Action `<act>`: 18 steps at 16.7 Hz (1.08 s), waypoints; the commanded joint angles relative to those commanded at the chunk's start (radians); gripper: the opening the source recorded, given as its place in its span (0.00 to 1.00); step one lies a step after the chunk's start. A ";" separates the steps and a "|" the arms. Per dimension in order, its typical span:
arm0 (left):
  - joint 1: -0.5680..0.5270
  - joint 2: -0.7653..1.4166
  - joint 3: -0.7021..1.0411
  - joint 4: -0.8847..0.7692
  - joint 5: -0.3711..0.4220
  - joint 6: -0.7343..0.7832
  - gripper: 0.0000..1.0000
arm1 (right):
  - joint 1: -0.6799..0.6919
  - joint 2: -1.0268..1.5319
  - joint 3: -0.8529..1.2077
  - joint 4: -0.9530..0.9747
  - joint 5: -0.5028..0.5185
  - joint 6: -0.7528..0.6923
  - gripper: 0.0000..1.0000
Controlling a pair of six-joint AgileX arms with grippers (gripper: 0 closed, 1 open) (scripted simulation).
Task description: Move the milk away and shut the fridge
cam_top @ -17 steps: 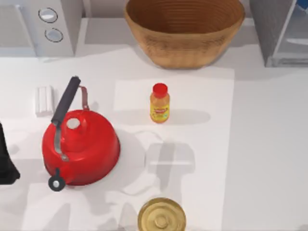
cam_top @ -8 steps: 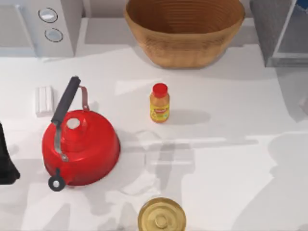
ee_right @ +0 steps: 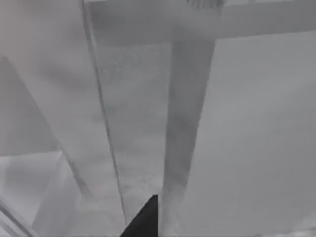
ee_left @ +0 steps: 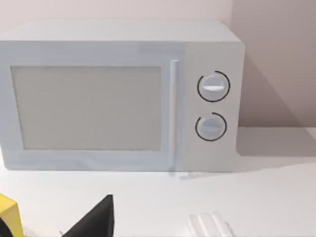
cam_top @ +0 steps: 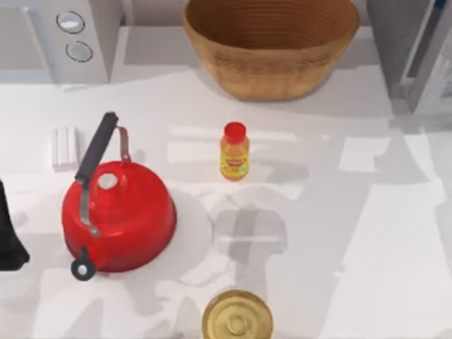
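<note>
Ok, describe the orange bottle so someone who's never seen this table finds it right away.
Find the big wicker basket at the table's far edge. Just in front of it stands the orange bottle, upright and alone. Its red cap and yellow label distinguish it from the much larger red kettle to the left.

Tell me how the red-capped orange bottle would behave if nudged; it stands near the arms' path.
The orange bottle stands upright, tall on a small base, so a push near its cap would probably tip it. Once down, its round body would likely roll. It looks small, so probably light.
</note>
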 joint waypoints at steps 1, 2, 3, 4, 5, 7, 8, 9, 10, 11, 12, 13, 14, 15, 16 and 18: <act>0.000 0.000 0.000 0.000 0.000 0.000 1.00 | 0.004 -0.002 -0.001 0.002 0.004 0.003 1.00; 0.000 0.000 0.000 0.000 0.000 0.000 1.00 | 0.004 -0.002 -0.001 0.002 0.004 0.003 1.00; 0.000 0.000 0.000 0.000 0.000 0.000 1.00 | 0.004 -0.002 -0.001 0.002 0.004 0.003 1.00; 0.000 0.000 0.000 0.000 0.000 0.000 1.00 | -0.012 0.003 -0.004 -0.001 0.009 -0.002 1.00; 0.000 0.000 0.000 0.000 0.000 0.000 1.00 | -0.012 0.005 -0.002 -0.002 0.009 -0.002 1.00; 0.000 0.000 0.000 0.000 0.000 0.000 1.00 | -0.012 0.040 0.035 -0.011 0.010 -0.002 1.00; 0.000 0.000 0.000 0.000 0.000 0.000 1.00 | -0.012 0.072 0.069 -0.018 0.010 -0.001 1.00; 0.000 0.000 0.000 0.000 0.000 0.000 1.00 | -0.012 0.112 0.113 -0.027 0.011 -0.001 1.00; 0.000 0.000 0.000 0.000 0.000 0.000 1.00 | -0.012 0.155 0.168 -0.036 0.012 -0.001 1.00; 0.000 0.000 0.000 0.000 0.000 0.000 1.00 | -0.011 0.198 0.231 -0.046 0.012 -0.001 1.00; 0.000 0.000 0.000 0.000 0.000 0.000 1.00 | -0.011 0.238 0.292 -0.057 0.013 0.000 1.00; 0.000 0.000 0.000 0.000 0.000 0.000 1.00 | -0.011 0.275 0.343 -0.067 0.014 0.000 1.00; 0.000 0.000 0.000 0.000 0.000 0.000 1.00 | -0.011 0.308 0.385 -0.077 0.015 0.000 1.00; 0.000 0.000 0.000 0.000 0.000 0.000 1.00 | -0.010 0.335 0.416 -0.085 0.015 0.001 1.00; 0.000 0.000 0.000 0.000 0.000 0.000 1.00 | -0.010 0.353 0.437 -0.090 0.016 0.001 1.00; 0.000 0.000 0.000 0.000 0.000 0.000 1.00 | -0.010 0.363 0.448 -0.093 0.016 0.001 1.00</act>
